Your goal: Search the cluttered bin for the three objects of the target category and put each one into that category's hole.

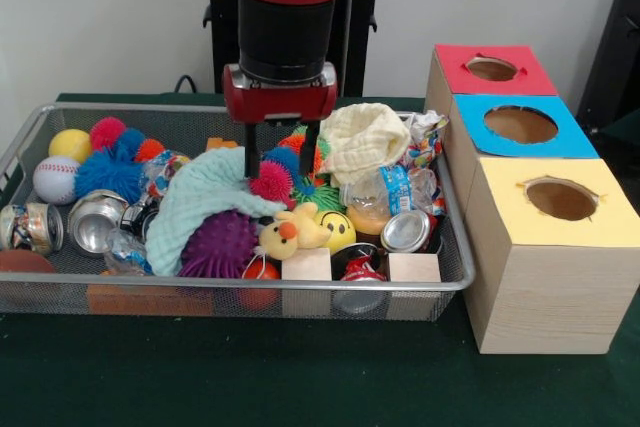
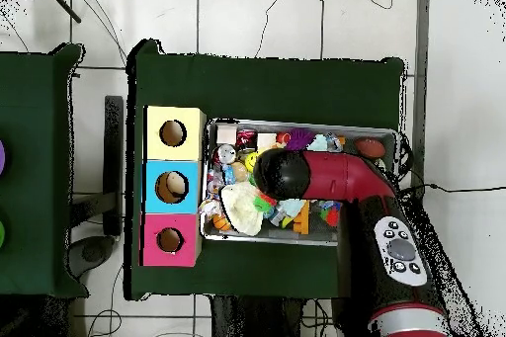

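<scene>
I have the gripper (image 1: 281, 165) down in the middle of the wire bin (image 1: 452, 247), its two dark fingers (image 1: 252, 155) spread apart, released and holding nothing. Its tips sit on either side of a pink spiky ball (image 1: 271, 183) that lies at the edge of the mint cloth (image 1: 200, 202). Just in front I see a purple spiky ball (image 1: 218, 245), a yellow duck (image 1: 292, 232) and a smiley ball (image 1: 338, 229). Crushed cans (image 1: 93, 221) lie towards one end, beside a baseball (image 1: 55, 179). Next to the bin on the green bench (image 1: 300, 377) stands the wooden box with its red hole (image 1: 491, 69), blue hole (image 1: 520, 124) and yellow hole (image 1: 561, 199)
</scene>
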Controlling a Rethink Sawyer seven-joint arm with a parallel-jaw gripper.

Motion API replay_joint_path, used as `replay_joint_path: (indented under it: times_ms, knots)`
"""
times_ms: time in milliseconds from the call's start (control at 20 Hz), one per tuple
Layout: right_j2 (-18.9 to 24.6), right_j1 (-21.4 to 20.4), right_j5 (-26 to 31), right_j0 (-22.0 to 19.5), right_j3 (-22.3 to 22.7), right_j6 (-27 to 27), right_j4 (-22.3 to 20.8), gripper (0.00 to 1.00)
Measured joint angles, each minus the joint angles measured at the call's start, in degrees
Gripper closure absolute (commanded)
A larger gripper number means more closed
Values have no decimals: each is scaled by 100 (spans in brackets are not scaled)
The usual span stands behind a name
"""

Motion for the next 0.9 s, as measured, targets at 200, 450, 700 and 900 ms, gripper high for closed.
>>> replay_joint_path:
  times_ms: [200, 450, 700, 900]
  knots:
    - [2, 146, -1, 0, -240, 0, 5, 0]
    - [4, 269, 0, 0, -440, 0, 11, 0]
    - [5, 313, 0, 0, -528, 0, 19, 0]
    - [6, 321, 0, 0, -529, 0, 19, 0]
